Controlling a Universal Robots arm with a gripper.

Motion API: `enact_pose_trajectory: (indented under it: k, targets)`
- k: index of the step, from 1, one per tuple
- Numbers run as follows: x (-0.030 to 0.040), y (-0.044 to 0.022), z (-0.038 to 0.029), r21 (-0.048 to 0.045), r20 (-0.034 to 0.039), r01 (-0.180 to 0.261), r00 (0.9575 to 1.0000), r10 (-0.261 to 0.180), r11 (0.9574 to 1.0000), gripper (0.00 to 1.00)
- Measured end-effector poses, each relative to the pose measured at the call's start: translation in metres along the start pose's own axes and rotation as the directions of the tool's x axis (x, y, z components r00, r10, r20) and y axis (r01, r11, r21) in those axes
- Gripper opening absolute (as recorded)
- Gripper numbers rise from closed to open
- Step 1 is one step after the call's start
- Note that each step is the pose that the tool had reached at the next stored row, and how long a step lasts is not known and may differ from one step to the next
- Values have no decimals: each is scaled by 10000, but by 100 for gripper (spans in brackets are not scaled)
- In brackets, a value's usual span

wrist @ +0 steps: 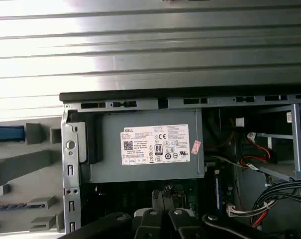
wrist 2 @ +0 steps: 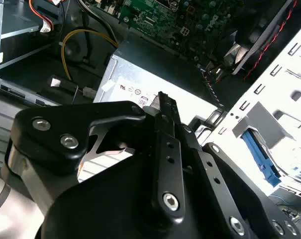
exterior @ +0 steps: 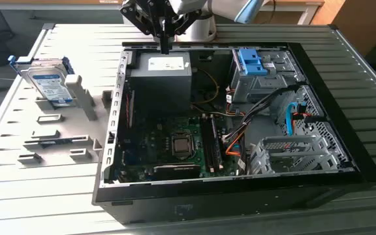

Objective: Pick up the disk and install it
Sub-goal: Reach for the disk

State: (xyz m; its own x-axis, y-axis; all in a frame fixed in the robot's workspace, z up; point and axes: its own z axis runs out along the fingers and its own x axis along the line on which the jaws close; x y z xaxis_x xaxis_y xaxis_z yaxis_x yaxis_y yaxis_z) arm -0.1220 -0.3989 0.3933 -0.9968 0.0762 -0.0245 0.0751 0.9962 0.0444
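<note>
While jaws hang pressed together over power supply (exterior: 165,66), one disk (exterior: 49,84) stands in rack (exterior: 57,131).

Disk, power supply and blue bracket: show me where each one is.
disk (exterior: 51,86), exterior view, on its label.
power supply (wrist: 150,144), first wrist view, on its white sticker.
blue bracket (exterior: 250,61), exterior view, on its middle.
</note>
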Motion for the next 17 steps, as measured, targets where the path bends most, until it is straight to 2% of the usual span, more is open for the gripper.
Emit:
enact_pose_trajectory:
  k: [17]
  targets:
    - [36,-3,0,1,0,0,10000,0,10000,11]
